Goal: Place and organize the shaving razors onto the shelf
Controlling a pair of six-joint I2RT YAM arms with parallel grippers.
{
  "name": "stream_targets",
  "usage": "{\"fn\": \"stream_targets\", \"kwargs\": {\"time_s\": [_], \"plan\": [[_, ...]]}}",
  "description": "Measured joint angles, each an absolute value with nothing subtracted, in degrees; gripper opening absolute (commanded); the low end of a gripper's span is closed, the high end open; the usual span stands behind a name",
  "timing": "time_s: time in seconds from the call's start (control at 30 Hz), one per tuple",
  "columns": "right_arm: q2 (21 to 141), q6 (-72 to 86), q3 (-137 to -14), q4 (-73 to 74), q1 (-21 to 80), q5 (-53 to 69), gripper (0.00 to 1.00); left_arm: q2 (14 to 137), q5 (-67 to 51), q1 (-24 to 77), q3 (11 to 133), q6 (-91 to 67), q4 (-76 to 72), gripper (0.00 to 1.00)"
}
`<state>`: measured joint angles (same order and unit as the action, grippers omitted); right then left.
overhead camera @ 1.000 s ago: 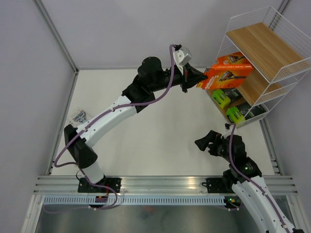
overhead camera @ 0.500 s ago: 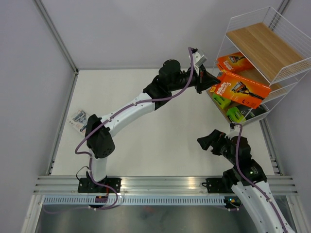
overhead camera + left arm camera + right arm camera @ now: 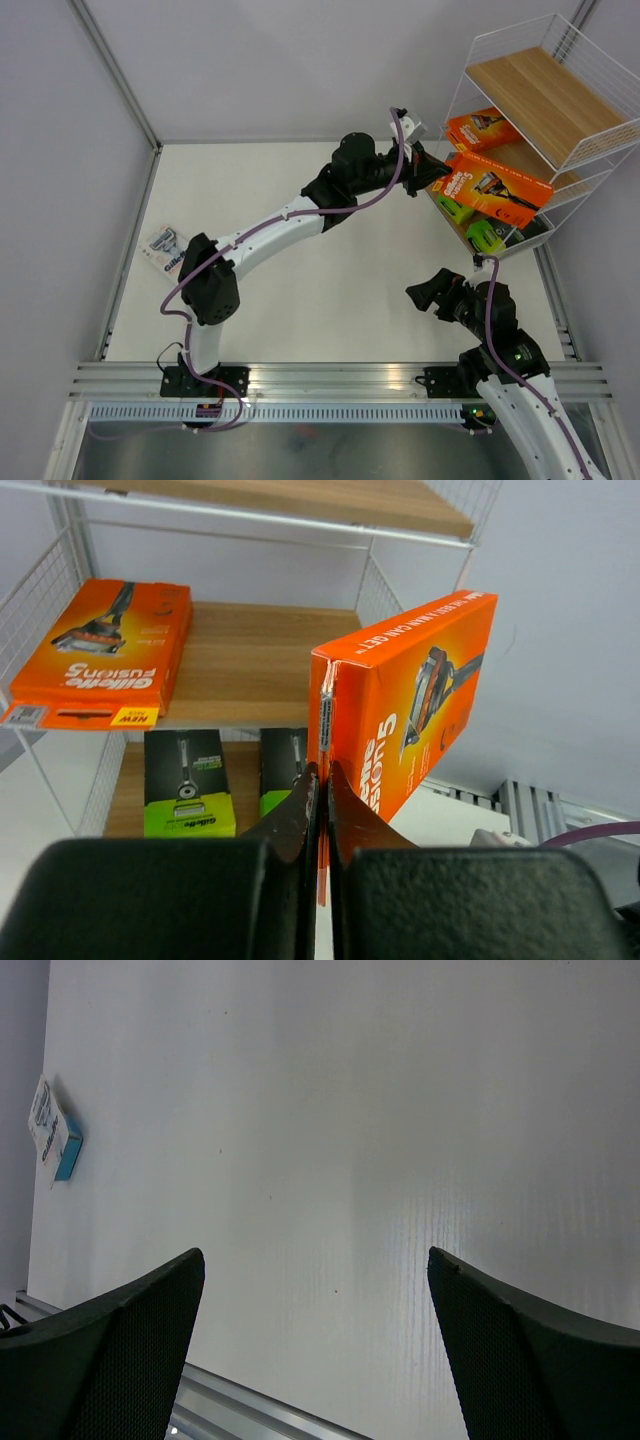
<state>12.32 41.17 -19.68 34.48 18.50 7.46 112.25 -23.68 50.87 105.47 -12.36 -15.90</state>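
Observation:
My left gripper (image 3: 432, 176) is shut on the flap of an orange razor pack (image 3: 498, 187), held in front of the shelf (image 3: 540, 90) at its middle tier; in the left wrist view the gripper (image 3: 322, 780) pinches the pack (image 3: 420, 695) on edge. A second orange pack (image 3: 481, 128) lies on the middle board (image 3: 95, 650). Two black packs with lime-green ends (image 3: 455, 207) (image 3: 487, 236) lie on the bottom board, and show in the left wrist view (image 3: 187, 782) (image 3: 283, 770). The white-and-blue blister pack (image 3: 167, 249) lies at the table's left edge (image 3: 52, 1135). My right gripper (image 3: 428, 295) is open and empty over the table.
The shelf's top board (image 3: 545, 88) is bare. White wire sides (image 3: 45, 590) enclose the tiers. A metal rail (image 3: 330, 380) runs along the table's near edge. Grey walls stand to the left and behind.
My left arm has swung right with the orange pack to the shelf front; the pack turned from lying over the middle tier to angled across it. The right arm barely moved.

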Motion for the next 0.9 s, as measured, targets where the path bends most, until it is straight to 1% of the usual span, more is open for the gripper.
{"fn": "stream_targets", "kwargs": {"time_s": [0.4, 0.67, 0.9], "plan": [[12.9, 41.1, -19.8, 34.3, 18.5, 7.5, 0.98, 115.3, -21.1, 50.5, 104.6, -10.0, -16.6, 0.02], [15.2, 40.8, -19.8, 33.7, 18.5, 7.4, 0.98, 115.5, -21.3, 47.5, 104.6, -10.0, -19.1, 0.02], [15.3, 40.9, -20.3, 33.4, 18.5, 6.3, 0.98, 122.7, -24.6, 46.5, 115.3, -13.5, -20.7, 0.02]]}}
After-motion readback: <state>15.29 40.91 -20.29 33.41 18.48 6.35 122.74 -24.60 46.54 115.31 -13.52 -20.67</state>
